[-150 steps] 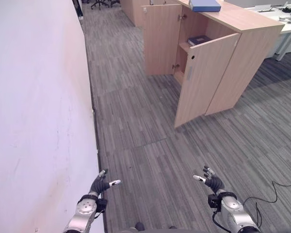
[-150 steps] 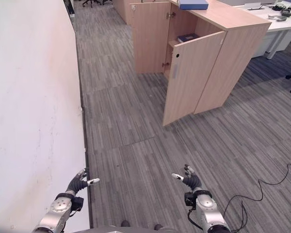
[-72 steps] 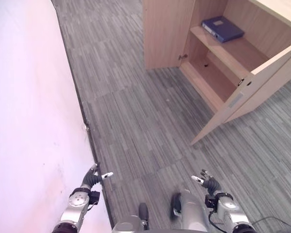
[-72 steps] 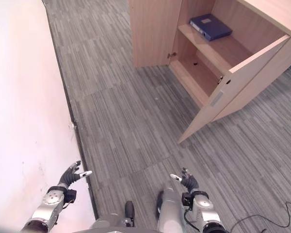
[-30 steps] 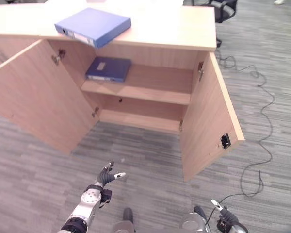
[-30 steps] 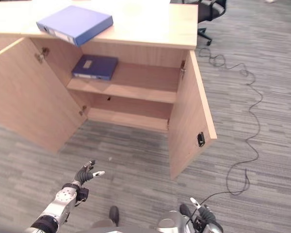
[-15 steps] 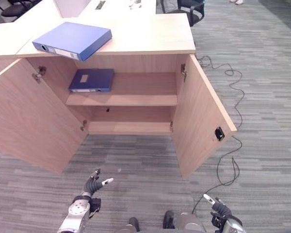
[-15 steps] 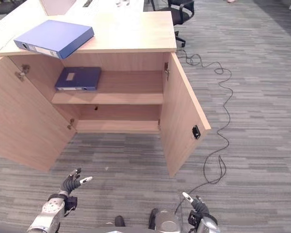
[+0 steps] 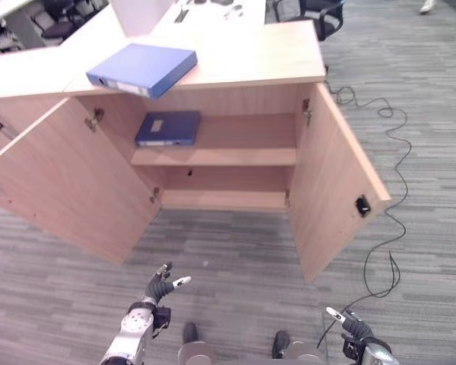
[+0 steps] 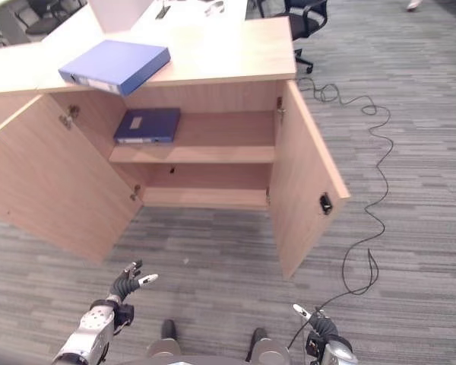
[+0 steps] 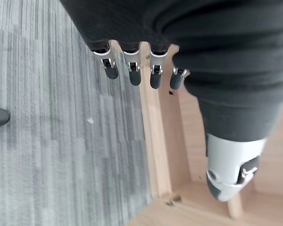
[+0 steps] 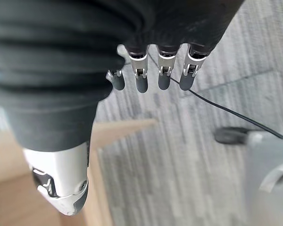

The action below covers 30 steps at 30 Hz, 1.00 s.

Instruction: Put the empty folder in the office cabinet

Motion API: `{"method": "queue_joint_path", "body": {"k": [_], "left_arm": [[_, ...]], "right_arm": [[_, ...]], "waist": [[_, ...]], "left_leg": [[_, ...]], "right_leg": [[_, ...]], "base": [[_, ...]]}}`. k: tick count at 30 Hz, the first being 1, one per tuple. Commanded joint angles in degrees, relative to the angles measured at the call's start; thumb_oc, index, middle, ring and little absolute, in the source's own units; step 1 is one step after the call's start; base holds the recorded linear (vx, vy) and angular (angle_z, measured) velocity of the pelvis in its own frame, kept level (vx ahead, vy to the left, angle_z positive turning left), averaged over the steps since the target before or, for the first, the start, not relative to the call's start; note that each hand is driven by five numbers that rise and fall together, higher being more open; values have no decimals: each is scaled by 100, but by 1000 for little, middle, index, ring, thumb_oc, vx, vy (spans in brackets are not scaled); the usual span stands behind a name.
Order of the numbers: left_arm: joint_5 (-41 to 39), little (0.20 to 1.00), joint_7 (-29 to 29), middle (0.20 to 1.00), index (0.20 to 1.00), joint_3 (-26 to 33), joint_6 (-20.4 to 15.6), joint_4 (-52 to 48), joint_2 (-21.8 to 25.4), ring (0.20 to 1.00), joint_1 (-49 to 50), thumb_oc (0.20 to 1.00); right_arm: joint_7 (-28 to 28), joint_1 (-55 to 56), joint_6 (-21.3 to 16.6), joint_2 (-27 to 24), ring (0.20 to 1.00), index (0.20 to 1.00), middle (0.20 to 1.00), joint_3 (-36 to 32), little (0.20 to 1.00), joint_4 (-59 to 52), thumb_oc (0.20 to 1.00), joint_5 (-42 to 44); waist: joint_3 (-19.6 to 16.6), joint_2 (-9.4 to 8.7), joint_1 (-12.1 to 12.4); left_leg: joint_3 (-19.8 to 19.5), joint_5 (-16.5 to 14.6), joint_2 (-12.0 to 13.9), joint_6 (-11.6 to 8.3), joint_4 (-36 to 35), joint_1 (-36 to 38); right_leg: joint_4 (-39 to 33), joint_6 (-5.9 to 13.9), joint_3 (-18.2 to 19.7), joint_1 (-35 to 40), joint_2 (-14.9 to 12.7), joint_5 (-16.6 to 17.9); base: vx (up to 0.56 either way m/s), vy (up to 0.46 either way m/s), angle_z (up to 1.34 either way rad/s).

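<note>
Right hand [image 9: 356, 331] (lower edge) cut off

An office: desks [image 9: 213, 11], swivel chairs [image 9: 315, 11], grey carpet [image 9: 410, 91]

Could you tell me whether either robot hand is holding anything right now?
No: the left robot hand and the right robot hand are both open and empty.

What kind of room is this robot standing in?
Most likely an office. A low wooden cabinet stands open on grey carpet, with one blue folder on top and another on its shelf, and a black swivel chair stands behind.
</note>
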Motion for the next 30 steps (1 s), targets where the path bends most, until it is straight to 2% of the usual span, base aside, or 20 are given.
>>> {"method": "queue_joint_path", "body": {"k": [1, 3, 6, 8, 9, 10, 11, 12, 13, 14, 15, 16, 18, 19, 20, 22, 23, 25, 27, 30], "left_arm": [[40, 1000, 48, 1000, 1000, 54, -219, -623, 265, 1000, 285, 1000], [-10, 1000, 70, 1000, 1000, 46, -257, -613, 277, 1000, 284, 1000], [-69, 1000, 71, 1000, 1000, 12, -266, -671, 302, 1000, 277, 1000], [-87, 1000, 42, 1000, 1000, -44, -279, -643, 322, 1000, 259, 1000], [-60, 1000, 13, 1000, 1000, -82, -269, -644, 395, 1000, 202, 1000], [-38, 1000, 2, 1000, 1000, -100, -275, -644, 445, 1000, 161, 1000], [37, 1000, -24, 1000, 1000, -155, -269, -673, 530, 1000, 49, 1000], [60, 1000, -27, 1000, 1000, -170, -273, -675, 559, 1000, 0, 1000], [84, 1000, -27, 1000, 1000, -159, -264, -697, 621, 1000, -22, 1000], [83, 1000, -27, 1000, 1000, -159, -264, -698, 623, 1000, -22, 1000], [109, 1000, -47, 1000, 1000, -131, -243, -780, 721, 1000, 9, 1000], [101, 1000, -76, 1000, 1000, -129, -217, -855, 757, 1000, 38, 1000], [69, 1000, -108, 1000, 1000, -103, -158, -876, 728, 1000, 72, 1000], [69, 1000, -109, 1000, 1000, -99, -156, -879, 726, 1000, 73, 1000], [59, 1000, -92, 1000, 1000, -76, -158, -893, 707, 1000, 97, 1000], [49, 1000, -101, 1000, 1000, -37, -152, -934, 677, 1000, 124, 1000], [236, 1000, -39, 1000, 1000, -29, -15, -800, 702, 1000, 96, 1000], [188, 1000, -106, 1000, 1000, -32, -117, -924, 625, 1000, 111, 1000], [12, 1000, -74, 1000, 1000, 2, -203, -843, 436, 1000, 162, 1000], [-89, 1000, -121, 1000, 1000, 24, -170, -823, 338, 1000, 351, 1000]], "right_arm": [[104, -113, -53, -113, 1000, 1000, 1000, 10, 1000, -186, 1000, -240], [112, -154, -55, -147, 1000, 1000, 1000, 65, 1000, -190, 1000, -320], [130, -187, -37, -130, 1000, 1000, 1000, 67, 1000, -153, 1000, -388], [157, -195, 10, -102, 1000, 1000, 1000, -15, 1000, -158, 1000, -425], [177, -175, 24, -3, 1000, 1000, 1000, -82, 1000, -105, 1000, -415], [189, -191, 30, 39, 1000, 1000, 1000, -95, 1000, -71, 1000, -423], [178, -264, 37, 132, 1000, 1000, 1000, -96, 1000, -92, 1000, -457], [147, -318, 29, 189, 1000, 1000, 1000, -82, 1000, -61, 1000, -432], [136, -380, 23, 254, 1000, 1000, 1000, -81, 1000, -36, 1000, -402], [136, -381, 23, 256, 1000, 1000, 1000, -81, 1000, -36, 1000, -402], [116, -515, 22, 323, 1000, 1000, 1000, -13, 1000, -17, 1000, -398], [120, -537, 4, 363, 1000, 1000, 1000, 32, 1000, -36, 1000, -347], [130, -533, -24, 426, 1000, 1000, 1000, 114, 1000, -131, 1000, -306], [129, -534, -22, 424, 1000, 1000, 1000, 116, 1000, -134, 1000, -306], [152, -503, -31, 415, 1000, 1000, 1000, 165, 1000, -207, 1000, -307], [158, -499, -58, 389, 1000, 1000, 1000, 222, 1000, -294, 1000, -277], [172, -493, -65, 375, 1000, 1000, 1000, 255, 1000, -264, 1000, -191], [138, -495, -75, 331, 1000, 1000, 1000, 307, 1000, -222, 1000, -283], [132, -460, -79, 272, 1000, 1000, 1000, 295, 1000, -135, 1000, -249], [116, -429, -57, 261, 1000, 1000, 1000, 226, 1000, -87, 1000, -170]], "waist": [[-19, -102, 118], [-39, -83, 155], [-82, -95, 186], [-140, -152, 172], [-200, -262, 173], [-209, -300, 200], [-211, -371, 241], [-206, -433, 250], [-198, -439, 249], [-196, -446, 258], [-120, -386, 327], [-73, -318, 326], [-10, -201, 253], [-21, -194, 259], [22, -150, 206], [61, -57, 144], [85, -127, 159], [57, -254, 271], [-20, -300, 218], [-184, -313, 239]], "left_leg": [[-90, 1012, 299, -128, -245, 321], [-365, 1095, 405, -251, -161, 403], [-741, 877, 297, -299, 64, 329], [-677, 452, 126, -309, 313, 180], [-555, 146, -80, -309, 338, 177], [-508, 27, -149, -309, 334, 168], [-354, -211, -415, -209, 313, 143], [-242, -274, -617, -97, 259, 172], [-131, -333, -778, 1, 142, 270], [-119, -331, -783, 2, 136, 279], [66, -449, -1031, 226, 64, 418], [133, -483, -1123, 330, -4, 522], [95, -533, -1365, 578, -139, 702], [100, -521, -1354, 575, -138, 685], [80, -548, -1471, 675, -216, 827], [74, -575, -1584, 736, -278, 975], [54, -664, -1762, 731, -262, 1064], [2, -733, -1909, 741, -185, 995], [-26, -794, -2003, 719, -153, 1117], [19, -775, -1973, 701, -245, 1318]], "right_leg": [[309, 938, 1150, 479, -874, -429], [417, 1056, 1250, 411, -1057, -394], [333, 1184, 1263, 538, -1234, -330], [103, 1346, 1176, 741, -1521, -101], [-78, 1476, 1195, 774, -1780, 344], [-162, 1476, 1174, 761, -1886, 638], [-276, 1476, 1058, 671, -2168, 1406], [-267, 1476, 1058, 560, -2312, 1776], [-197, 1476, 1048, 457, -2407, 1978], [-194, 1476, 1061, 449, -2412, 1978], [273, 1430, 784, 237, -2581, 2164], [631, 1363, 710, 145, -2500, 2018], [1273, 1204, 947, -137, -1842, 1457], [1277, 1191, 952, -162, -1830, 1463], [1439, 1100, 973, -301, -1394, 1106], [1414, 970, 783, -482, -805, 628], [700, 826, 525, -242, -346, 114], [190, 735, 337, -12, -383, 210], [-330, 772, 793, 228, -222, 319], [-804, 783, 811, 587, -248, 486]], "base": [[134, 561, 17], [138, 458, -3], [137, 318, -4], [185, 434, 65], [197, 493, 82], [195, 619, 51], [113, 519, 19], [103, 565, 11], [57, 318, 8], [74, 526, -5], [66, 557, -13], [95, 771, -23], [94, 512, -19], [112, 399, 19], [94, 265, 45], [157, 298, 8], [126, 178, 11], [62, 51, 51], [162, -21, 59], [172, -67, -9]]}}
